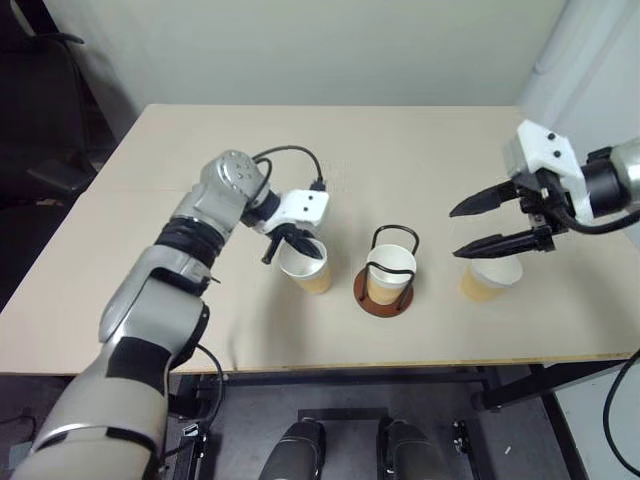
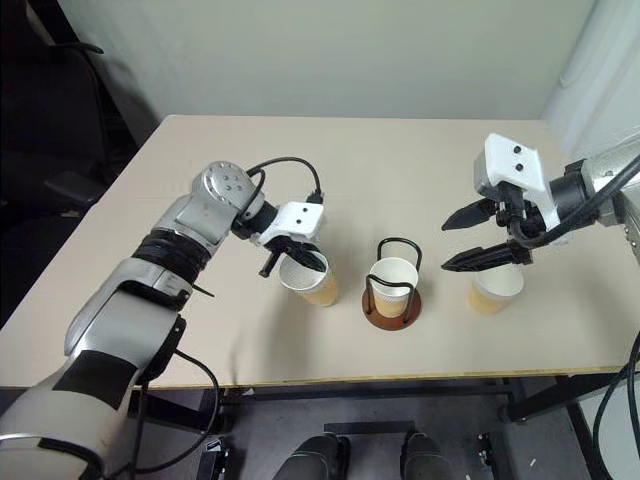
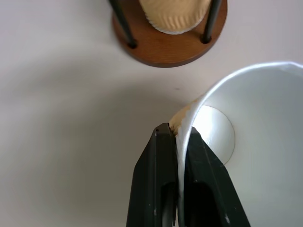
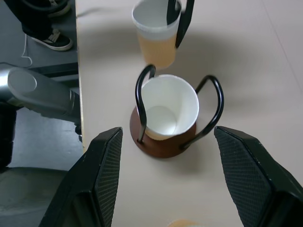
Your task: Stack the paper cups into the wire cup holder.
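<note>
Pinching the rim of the left cup (image 1: 305, 266), left gripper (image 1: 297, 240) is clamped on its wall, beside the wire cup holder (image 1: 385, 290) containing one cup (image 1: 389, 270). Right gripper (image 1: 497, 222) hangs spread above the third cup (image 1: 490, 279).

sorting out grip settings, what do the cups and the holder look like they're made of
Paper cups: thin paper by the look, matte tan outside, smooth white inside with a rolled rim; the wall bends where the left gripper pinches it.
Wire cup holder: base looks like stained wood, reddish-brown with a slight sheen; loops seem black-coated metal wire.
</note>
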{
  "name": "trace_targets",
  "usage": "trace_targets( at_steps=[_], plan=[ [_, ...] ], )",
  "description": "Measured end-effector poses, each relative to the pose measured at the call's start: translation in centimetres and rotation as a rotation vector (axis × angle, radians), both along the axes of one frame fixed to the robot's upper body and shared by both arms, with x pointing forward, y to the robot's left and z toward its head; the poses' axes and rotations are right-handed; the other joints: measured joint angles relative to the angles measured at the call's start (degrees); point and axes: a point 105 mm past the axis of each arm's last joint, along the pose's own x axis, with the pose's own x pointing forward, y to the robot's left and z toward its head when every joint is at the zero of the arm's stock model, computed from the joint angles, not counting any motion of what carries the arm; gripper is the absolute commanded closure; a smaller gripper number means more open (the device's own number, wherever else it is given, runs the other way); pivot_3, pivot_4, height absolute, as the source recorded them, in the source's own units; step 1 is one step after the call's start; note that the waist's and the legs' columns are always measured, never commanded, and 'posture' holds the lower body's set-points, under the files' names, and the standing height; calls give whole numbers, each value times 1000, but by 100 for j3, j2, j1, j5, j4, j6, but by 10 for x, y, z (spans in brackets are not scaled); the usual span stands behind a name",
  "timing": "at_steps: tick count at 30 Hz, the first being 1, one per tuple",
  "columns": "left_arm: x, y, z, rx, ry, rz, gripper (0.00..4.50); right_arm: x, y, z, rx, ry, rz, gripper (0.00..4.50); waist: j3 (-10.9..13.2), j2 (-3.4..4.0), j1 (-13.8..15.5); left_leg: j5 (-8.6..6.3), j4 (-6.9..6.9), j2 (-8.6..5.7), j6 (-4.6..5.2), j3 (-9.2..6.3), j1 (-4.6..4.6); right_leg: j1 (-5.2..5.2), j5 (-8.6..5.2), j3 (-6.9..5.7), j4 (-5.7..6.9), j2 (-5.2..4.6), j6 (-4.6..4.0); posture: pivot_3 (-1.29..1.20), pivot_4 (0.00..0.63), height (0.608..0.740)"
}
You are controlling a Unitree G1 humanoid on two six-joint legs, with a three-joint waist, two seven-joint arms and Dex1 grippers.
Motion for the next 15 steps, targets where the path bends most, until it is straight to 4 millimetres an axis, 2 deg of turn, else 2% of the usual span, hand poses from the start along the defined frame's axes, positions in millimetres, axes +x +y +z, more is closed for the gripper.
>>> trace_targets(
  at_steps=[8, 12, 15],
  plan=[
    [2, 8, 22, -23, -7, 37, 4457, 6, -6, -1, 23, -35, -14, 1388, 0, 0, 0, -1, 2, 0, 1, 0, -1, 3, 1, 0, -2, 0, 1, 0, 150, 740],
    [8, 3, 49, -39, -46, 59, 4457, 8, -9, 0, 27, -39, -23, 1388, 1, -2, 20, -4, 4, -1, 6, -1, -9, 4, 0, -1, -14, -1, 2, 0, 150, 740],
    [10, -18, 85, -72, -111, 29, 4457, 10, -12, 3, 29, -46, -33, 1388, 1, -3, 55, -10, 4, -4, 15, -2, -22, 6, 2, -1, -39, -2, 5, 0, 150, 740]
  ],
)
